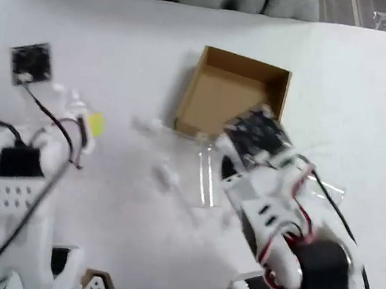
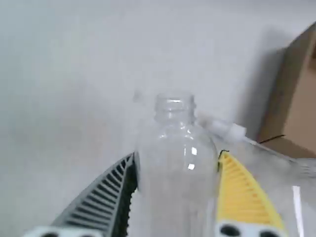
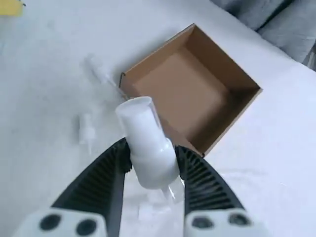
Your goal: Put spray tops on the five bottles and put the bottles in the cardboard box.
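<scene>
Left jaws: the left gripper (image 2: 176,170) has its grey and yellow fingers closed on the sides of a clear bottle (image 2: 174,133), which lies on its side with its neck open.
Right jaws: the right gripper (image 3: 152,158) has its black fingers clamped on a white spray top (image 3: 143,128), which is held tilted.
Box: the cardboard box (image 1: 222,99) sits mid-desk toward the far edge, with no bottle in it yet.
Loose parts: spare spray tops (image 3: 86,129) lie on the desk (image 1: 121,39) just beside the box's left wall.
Stage: I judge I'm about to cap the first bottle. The two arms are well apart.
Risk, alignment: the top is tilted, so it could meet the neck's rim askew and jam.
Risk, grip: the bottle is smooth plastic. Pressing down may make it slide or tip between the fingers.
Left wrist view: it gives me the bare neck, which I can't make out from the high view.
High view: it gives me the spacing of the arms and the right wrist over the box's near corner.
</scene>
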